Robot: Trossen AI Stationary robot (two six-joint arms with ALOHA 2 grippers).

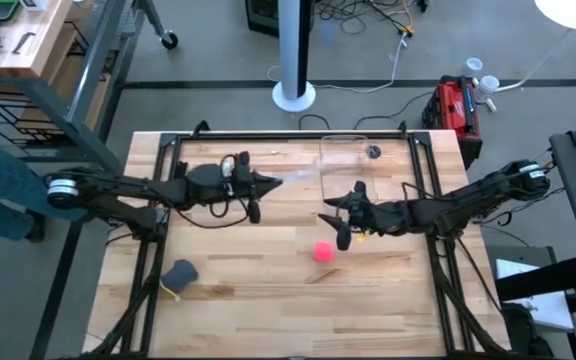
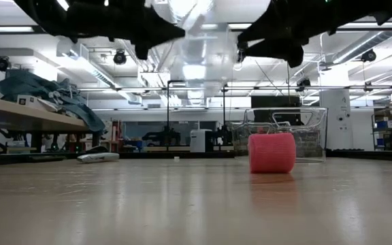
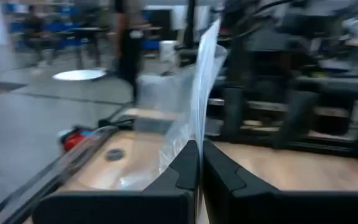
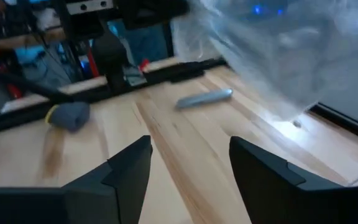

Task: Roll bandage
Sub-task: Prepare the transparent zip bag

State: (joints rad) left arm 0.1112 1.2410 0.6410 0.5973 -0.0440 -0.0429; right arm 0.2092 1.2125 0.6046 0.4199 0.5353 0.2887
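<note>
— What fills the scene first?

— The wooden worktop (image 1: 268,300), with both dark arms reaching in over its far half. Between them hangs a clear plastic bag (image 1: 340,160), lifted off the wood and stretched toward the far side.

— Who holds the bag?

— The left gripper (image 1: 268,181), over the left-centre of the worktop. In its wrist view the two fingers (image 3: 180,169) are pressed together with the film of the bag pinched between them, the sheet rising straight out of the seam.

— And the other arm?

— The right gripper (image 1: 340,212) hovers just right of centre, near the bag's lower edge. Its fingers (image 4: 129,165) stand spread with bare wood showing in the gap; they grip nothing.

— Where is the bandage?

— The bandage (image 1: 323,252) is a compact pink roll resting on the worktop near the middle, just on the near side of the right gripper and apart from it. From table height it sits flat on the wood.

— Anything smaller?

— A dark grey-blue lump (image 1: 180,273) lies toward the near left.
</note>
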